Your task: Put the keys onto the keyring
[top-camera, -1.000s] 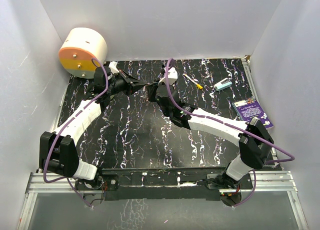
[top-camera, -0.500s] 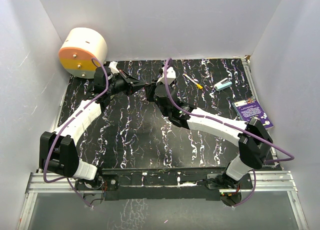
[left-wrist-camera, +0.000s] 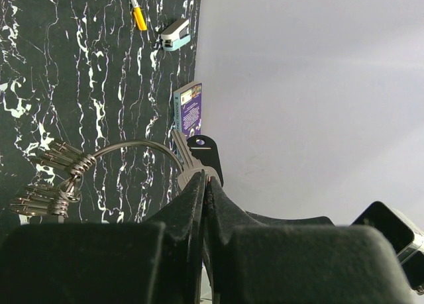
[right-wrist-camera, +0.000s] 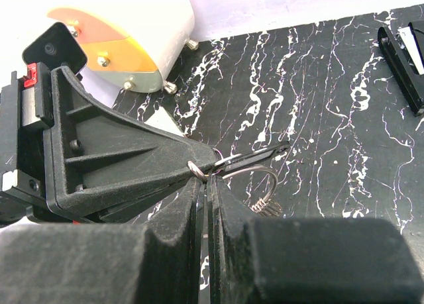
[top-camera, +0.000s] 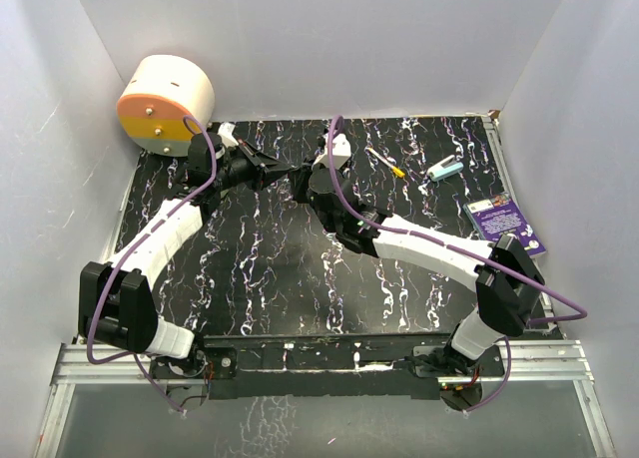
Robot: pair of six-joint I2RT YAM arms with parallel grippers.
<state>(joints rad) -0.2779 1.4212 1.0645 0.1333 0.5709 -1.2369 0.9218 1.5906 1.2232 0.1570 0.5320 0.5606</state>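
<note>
The two grippers meet tip to tip above the far middle of the black marbled table [top-camera: 270, 268]. My left gripper [top-camera: 277, 171] is shut on the keys; the keyring [left-wrist-camera: 136, 145], a thin silvery wire loop with coiled ends, curves left from its tips [left-wrist-camera: 207, 178]. Silvery keys [left-wrist-camera: 184, 152] and a black flat tag [left-wrist-camera: 204, 152] stick out at the pinch. My right gripper [top-camera: 299, 180] is shut, with the thin wire keyring between its fingers [right-wrist-camera: 211, 182]. The keys and black tag [right-wrist-camera: 262, 155] hang just beyond.
A round white and orange container [top-camera: 165, 104] stands at the far left corner. A yellow-handled tool [top-camera: 385, 163], a small teal and white item [top-camera: 445, 168] and a purple booklet [top-camera: 504, 222] lie at the right. White walls close the table on three sides.
My right gripper has shifted slightly left and closer to the left gripper's tips. The left arm has stayed still.
</note>
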